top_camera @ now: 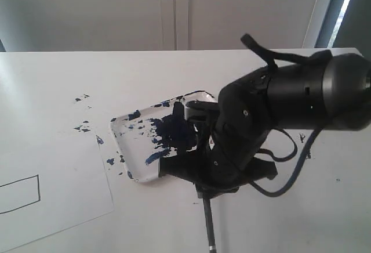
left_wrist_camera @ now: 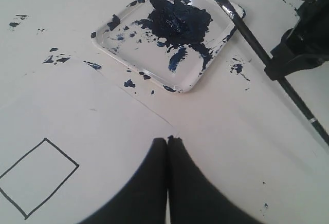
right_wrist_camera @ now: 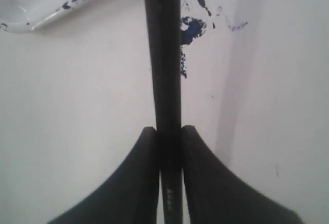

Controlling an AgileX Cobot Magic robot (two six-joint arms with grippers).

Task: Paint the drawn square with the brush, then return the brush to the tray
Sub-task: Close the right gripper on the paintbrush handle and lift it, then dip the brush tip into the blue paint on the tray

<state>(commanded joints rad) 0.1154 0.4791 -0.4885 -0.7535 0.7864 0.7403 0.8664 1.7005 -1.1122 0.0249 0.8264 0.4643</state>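
While the right tool (right_wrist_camera: 168, 130) clamps the brush (right_wrist_camera: 162, 54), the square's (left_wrist_camera: 37, 178) blank.

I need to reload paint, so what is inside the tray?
A large blue-black paint patch with smaller smears lies in the tray; the brush has its tip over one corner. In the exterior view the right arm hides the tray's right part.

One tray (left_wrist_camera: 149, 54); one brush (left_wrist_camera: 252, 35); one square (left_wrist_camera: 38, 179).

Soft, bright daylight nearly washes out the white table (top_camera: 58, 85). Glare glints on the tray (left_wrist_camera: 146, 59) beyond the left gripper (left_wrist_camera: 167, 147). The right gripper (right_wrist_camera: 168, 131) and the brush (right_wrist_camera: 162, 54) it pinches look blurred, faint shadow alongside.
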